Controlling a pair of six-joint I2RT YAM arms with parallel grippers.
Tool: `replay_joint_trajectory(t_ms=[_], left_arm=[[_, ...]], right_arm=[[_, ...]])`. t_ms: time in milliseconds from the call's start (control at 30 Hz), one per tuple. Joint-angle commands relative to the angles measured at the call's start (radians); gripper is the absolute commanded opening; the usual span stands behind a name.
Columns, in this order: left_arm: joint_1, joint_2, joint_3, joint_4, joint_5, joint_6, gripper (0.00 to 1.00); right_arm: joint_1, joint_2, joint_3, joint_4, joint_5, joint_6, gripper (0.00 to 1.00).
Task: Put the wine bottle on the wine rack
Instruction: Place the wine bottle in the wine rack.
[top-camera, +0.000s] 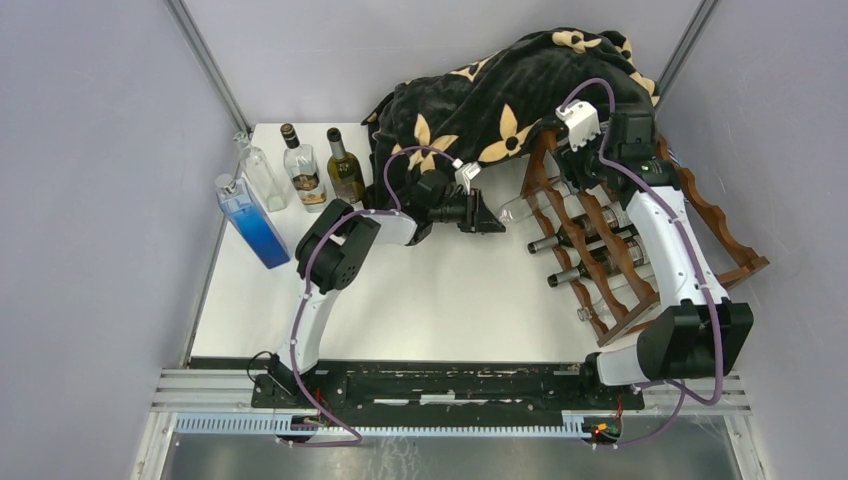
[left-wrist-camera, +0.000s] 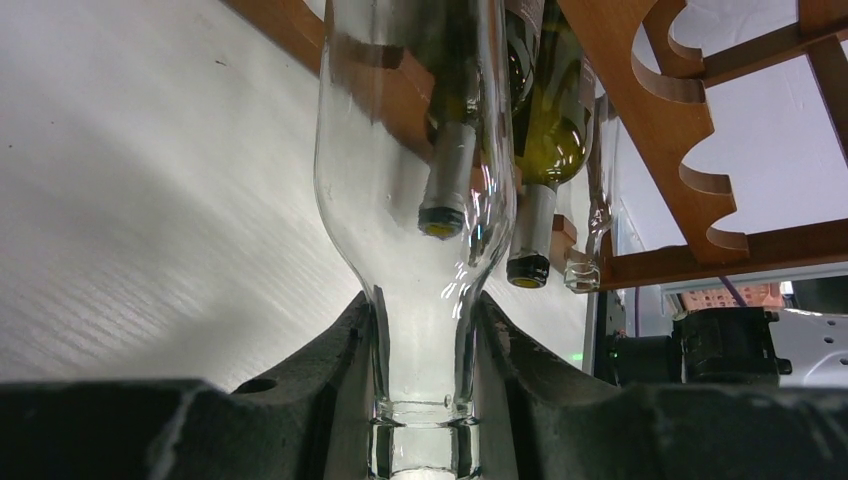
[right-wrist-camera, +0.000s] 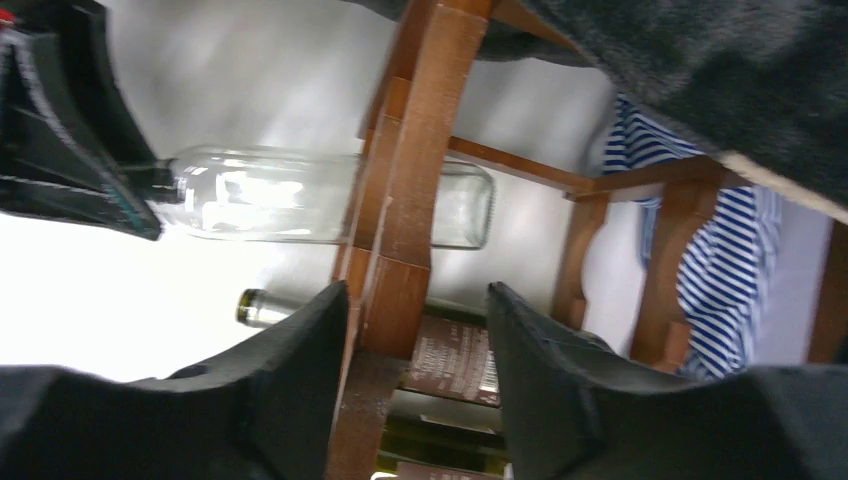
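Note:
A clear glass wine bottle (top-camera: 515, 210) lies level, its neck clamped in my left gripper (top-camera: 490, 213) and its body reaching across the top-left end of the wine rack (top-camera: 640, 240). In the left wrist view both fingers press the wine bottle's (left-wrist-camera: 415, 150) neck at the left gripper (left-wrist-camera: 422, 330), with the rack's scalloped rails (left-wrist-camera: 650, 90) behind. My right gripper (right-wrist-camera: 418, 300) straddles a rack post (right-wrist-camera: 410, 170): the left finger lies against the wood, the right finger stands apart. The clear bottle (right-wrist-camera: 260, 195) crosses behind that post.
Two capped bottles (top-camera: 575, 240) lie in the rack's lower tiers. Three glass bottles (top-camera: 302, 168) and a blue bottle (top-camera: 252, 220) stand at the back left. A dark flowered blanket (top-camera: 510, 90) is heaped behind the rack. A striped cloth (right-wrist-camera: 720, 250) shows beyond it.

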Motion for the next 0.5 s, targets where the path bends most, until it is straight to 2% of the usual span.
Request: replay_joint_trajectory(t_ms=[0, 133, 267, 467], left_arm=[[-0.011, 0.006, 0.068, 0.139, 0.033, -0.033, 0.02], [-0.015, 0.007, 0.067, 0.139, 0.022, -0.029, 0.02], [-0.023, -0.008, 0.043, 0.154, 0.009, -0.026, 0.02], [-0.033, -0.047, -0.017, 0.219, -0.025, -0.055, 0.02]], right_arm=[[-0.016, 0.023, 0.076, -0.047, -0.189, 0.016, 0.53], [-0.016, 0.038, 0.08, -0.079, -0.269, 0.02, 0.31], [-0.016, 0.046, 0.08, -0.102, -0.32, 0.036, 0.16], [-0.01, 0.038, 0.08, -0.109, -0.384, 0.074, 0.1]])
